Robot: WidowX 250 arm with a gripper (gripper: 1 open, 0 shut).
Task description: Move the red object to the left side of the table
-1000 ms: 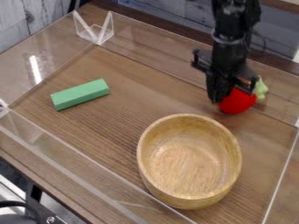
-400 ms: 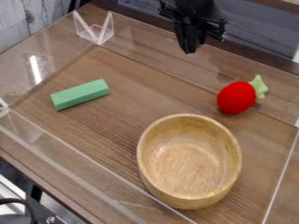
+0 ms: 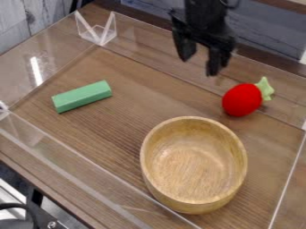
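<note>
The red object (image 3: 242,98), a small strawberry-shaped toy with a pale green leafy top, lies on the table (image 3: 131,76) at the right, near the clear wall. My gripper (image 3: 199,58) hangs above the table's back middle, up and to the left of the toy and apart from it. Its two dark fingers (image 3: 219,63) are spread, with nothing between them.
A wooden bowl (image 3: 194,163) fills the front right of the table. A green rectangular block (image 3: 81,96) lies at the left. Low clear acrylic walls (image 3: 36,134) border the tabletop, and a clear angled piece (image 3: 96,29) stands at the back left.
A second ago the gripper stood shut right at the toy. It lifted away up and to the left without the toy, then opened and shifted slightly back toward the right.
</note>
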